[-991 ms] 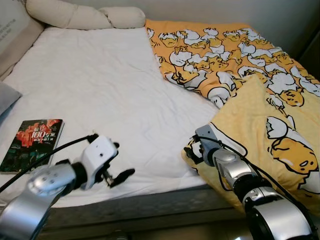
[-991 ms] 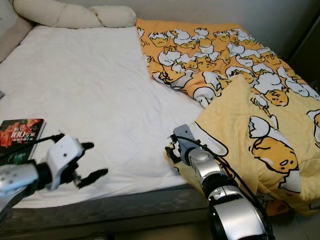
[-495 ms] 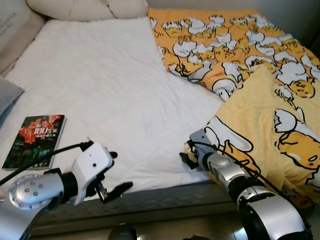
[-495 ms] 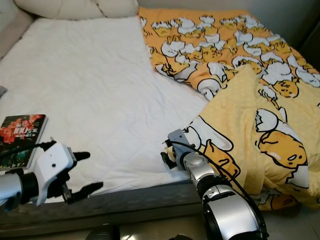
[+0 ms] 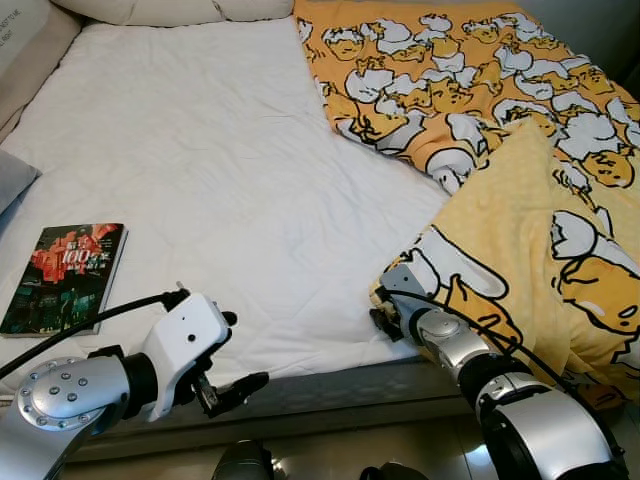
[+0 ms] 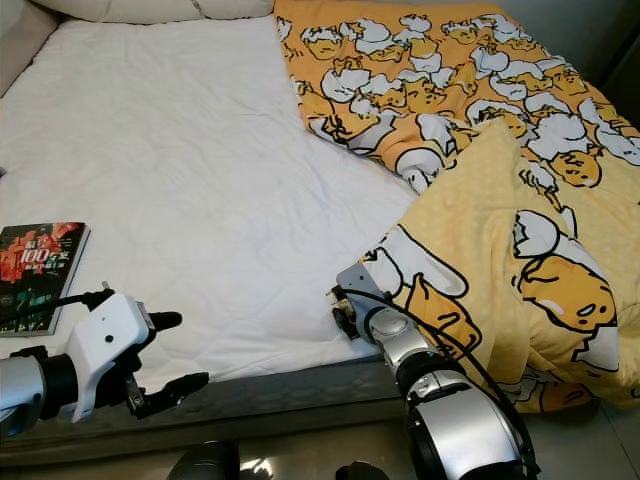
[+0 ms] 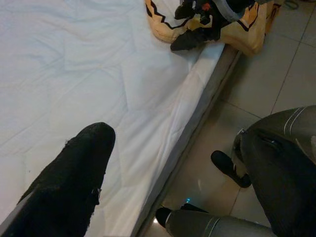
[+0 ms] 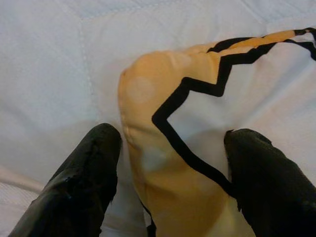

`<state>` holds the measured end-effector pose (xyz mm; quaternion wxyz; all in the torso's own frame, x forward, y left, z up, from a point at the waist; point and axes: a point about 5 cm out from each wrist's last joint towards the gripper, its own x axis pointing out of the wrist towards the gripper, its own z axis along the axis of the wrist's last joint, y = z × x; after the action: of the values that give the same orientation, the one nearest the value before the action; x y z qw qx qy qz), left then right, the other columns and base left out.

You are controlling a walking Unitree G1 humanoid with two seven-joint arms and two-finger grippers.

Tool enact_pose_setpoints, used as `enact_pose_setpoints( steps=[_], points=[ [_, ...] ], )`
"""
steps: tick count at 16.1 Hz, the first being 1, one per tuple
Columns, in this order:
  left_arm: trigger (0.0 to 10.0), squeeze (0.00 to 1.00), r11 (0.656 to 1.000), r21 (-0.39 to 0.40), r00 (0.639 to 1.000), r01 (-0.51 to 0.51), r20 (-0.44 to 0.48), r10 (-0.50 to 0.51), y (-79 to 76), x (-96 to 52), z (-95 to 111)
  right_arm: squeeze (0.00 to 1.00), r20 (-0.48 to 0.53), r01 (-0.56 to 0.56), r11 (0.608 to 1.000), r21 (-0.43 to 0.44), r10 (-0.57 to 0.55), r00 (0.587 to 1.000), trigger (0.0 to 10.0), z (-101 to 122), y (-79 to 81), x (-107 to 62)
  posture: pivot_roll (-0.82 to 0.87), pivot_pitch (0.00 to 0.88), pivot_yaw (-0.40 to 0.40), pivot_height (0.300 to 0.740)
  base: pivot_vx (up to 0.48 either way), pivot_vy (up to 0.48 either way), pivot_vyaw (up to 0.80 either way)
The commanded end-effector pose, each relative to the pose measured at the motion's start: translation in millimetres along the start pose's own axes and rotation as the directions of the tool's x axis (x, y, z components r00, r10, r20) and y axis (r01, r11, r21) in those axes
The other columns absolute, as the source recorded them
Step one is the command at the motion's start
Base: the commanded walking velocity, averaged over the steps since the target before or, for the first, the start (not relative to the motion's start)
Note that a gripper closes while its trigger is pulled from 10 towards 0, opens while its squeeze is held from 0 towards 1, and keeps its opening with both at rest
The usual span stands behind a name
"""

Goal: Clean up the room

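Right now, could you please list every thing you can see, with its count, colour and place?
Sheet: one, white, covering the mattress.
Quilt: one, yellow with cartoon egg prints, on the bed's right side, corner folded over.
Book: one, dark cover with red, flat near the bed's left edge.
Pillows: cream, at the head of the bed.
Floor: pale tiles, beside the bed.
Left gripper: open, above the bed's front edge.
Right gripper: open, fingers either side of the quilt corner.

Spread over the bed's right half, from far to near edge: quilt [image 5: 520, 150], its near corner folded back on the sheet [image 5: 220, 180]. At far left near the front edge, on the sheet: book [image 5: 65, 277]. Along the far edge: pillows [image 5: 170, 10]
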<state>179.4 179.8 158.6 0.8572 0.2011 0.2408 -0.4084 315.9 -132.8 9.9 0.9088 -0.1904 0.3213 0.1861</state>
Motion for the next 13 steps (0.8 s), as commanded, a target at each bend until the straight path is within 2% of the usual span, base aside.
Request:
enact_pose_setpoints(
  steps=[1, 13],
  points=[
    [10.0, 0.00, 1.000, 0.018, 1.000, 0.008, 0.013, -0.008, -2.5, -0.8, 4.8, 0.00, 0.013, 0.012, 1.000, -0.017, -0.012, 1.000, 0.0, 5.5, -6.1, -0.6, 0.19, 0.137, -0.033, 0.740, 0.000, 0.000, 0.00],
    [10.0, 0.00, 1.000, 0.021, 1.000, 0.023, 0.007, -0.023, -0.2, 1.1, 5.5, 0.00, -0.017, 0.035, 0.999, 0.002, -0.035, 0.999, 0.0, -3.6, -16.4, -3.5, 0.18, 0.118, -0.024, 0.740, 0.000, 0.000, 0.00]
  ],
)
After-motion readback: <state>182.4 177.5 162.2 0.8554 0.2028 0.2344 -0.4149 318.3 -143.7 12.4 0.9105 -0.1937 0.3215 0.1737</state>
